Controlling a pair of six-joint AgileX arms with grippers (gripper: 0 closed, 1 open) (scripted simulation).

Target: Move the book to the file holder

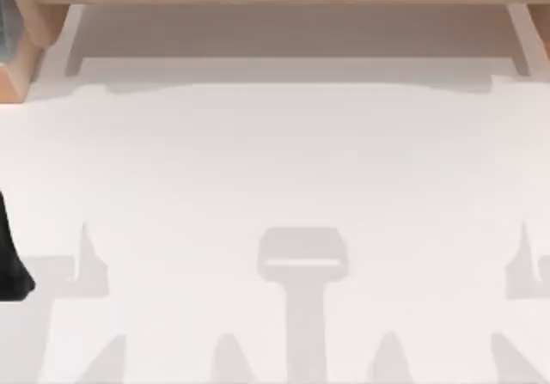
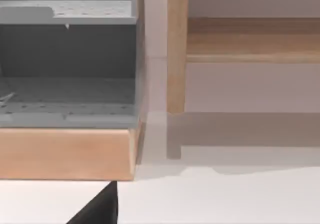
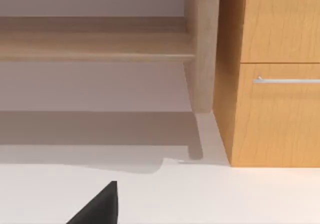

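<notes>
The white surface (image 1: pixel 284 161) lies bare, and no book can be located on it, so the transfer is judged not begun. The grey perforated file holder (image 2: pixel 67 63) sits on a light wooden ledge (image 2: pixel 65 154) at the far left. A wooden drawer cabinet (image 3: pixel 270 73) stands far right (nothing obstructs). The left arm (image 1: pixel 10 259) is parked at the left edge, and I cannot tell the state of either arm's fingers.

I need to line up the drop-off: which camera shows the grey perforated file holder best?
The left wrist view: the grey perforated file holder sits on a wooden base with its compartments facing the camera. The top view catches a grey sliver at its far left edge. The right wrist view faces a wooden drawer cabinet.
</notes>
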